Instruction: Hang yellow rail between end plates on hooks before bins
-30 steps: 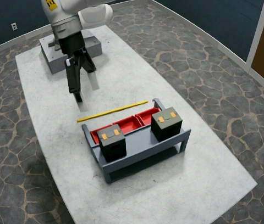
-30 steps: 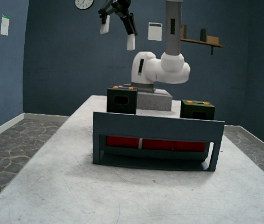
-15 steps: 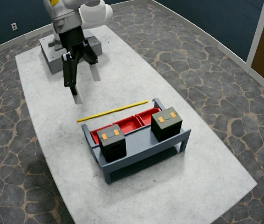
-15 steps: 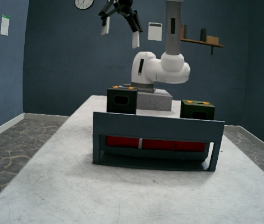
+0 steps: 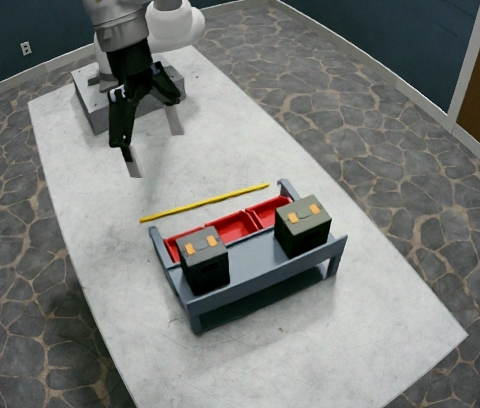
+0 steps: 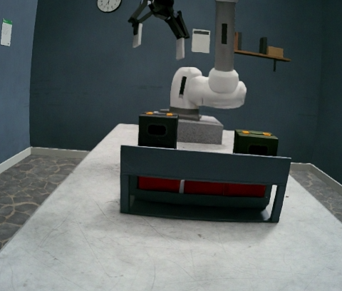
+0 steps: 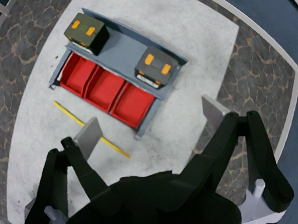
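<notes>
The yellow rail (image 5: 203,202) (image 7: 67,112) lies flat on the white table (image 5: 318,325), just in front of the row of red bins (image 5: 233,227) (image 6: 159,184) (image 7: 100,86) and roughly parallel to it. The bins sit in a grey-blue rack (image 5: 263,262) (image 6: 205,165) (image 7: 120,46). I cannot make out the hooks clearly. My gripper (image 5: 154,146) (image 6: 158,42) (image 7: 149,115) is open and empty, high above the table between the robot base and the rail. In the wrist view one finger hides the middle of the rail.
Two dark boxes with orange tabs (image 5: 203,260) (image 5: 302,225) (image 6: 157,130) (image 6: 256,142) stand on the rack's top shelf. The robot's grey pedestal (image 5: 93,112) (image 6: 199,130) stands at the table's far end. The rack hides the rail in the exterior view.
</notes>
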### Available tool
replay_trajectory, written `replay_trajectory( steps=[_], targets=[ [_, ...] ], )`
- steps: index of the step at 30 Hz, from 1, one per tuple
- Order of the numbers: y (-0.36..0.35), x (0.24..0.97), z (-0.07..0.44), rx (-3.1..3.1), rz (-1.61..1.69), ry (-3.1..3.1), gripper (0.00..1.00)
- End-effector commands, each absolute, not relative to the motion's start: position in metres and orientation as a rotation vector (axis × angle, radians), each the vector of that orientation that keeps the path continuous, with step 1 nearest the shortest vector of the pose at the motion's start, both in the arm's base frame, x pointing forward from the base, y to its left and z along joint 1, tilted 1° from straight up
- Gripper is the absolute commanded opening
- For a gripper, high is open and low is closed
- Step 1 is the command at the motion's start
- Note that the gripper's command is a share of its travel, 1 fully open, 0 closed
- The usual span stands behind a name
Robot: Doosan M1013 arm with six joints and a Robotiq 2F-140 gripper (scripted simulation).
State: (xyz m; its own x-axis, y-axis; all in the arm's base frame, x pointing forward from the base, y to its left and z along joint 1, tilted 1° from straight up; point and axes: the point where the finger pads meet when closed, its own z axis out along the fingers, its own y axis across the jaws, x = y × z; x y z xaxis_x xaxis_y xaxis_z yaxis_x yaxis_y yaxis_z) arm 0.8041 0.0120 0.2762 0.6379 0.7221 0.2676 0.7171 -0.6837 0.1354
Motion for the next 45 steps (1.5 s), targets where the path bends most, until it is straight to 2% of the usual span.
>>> replay_trajectory(
  steps=[1, 10, 15, 27, 32, 45],
  targets=[
    [0.012, 0.798, 0.278, 2.856, 0.452, 1.198, 1.0],
    [0.012, 0.798, 0.278, 2.856, 0.452, 1.198, 1.0],
    [0.011, 0.765, 0.286, 2.989, 0.353, 0.954, 1.0],
    [0.011, 0.765, 0.286, 2.989, 0.353, 0.954, 1.0],
    [0.009, 0.731, 0.296, 3.085, 0.247, 0.687, 1.0],
    [0.009, 0.724, 0.298, 3.099, 0.226, 0.632, 1.0]
  ],
)
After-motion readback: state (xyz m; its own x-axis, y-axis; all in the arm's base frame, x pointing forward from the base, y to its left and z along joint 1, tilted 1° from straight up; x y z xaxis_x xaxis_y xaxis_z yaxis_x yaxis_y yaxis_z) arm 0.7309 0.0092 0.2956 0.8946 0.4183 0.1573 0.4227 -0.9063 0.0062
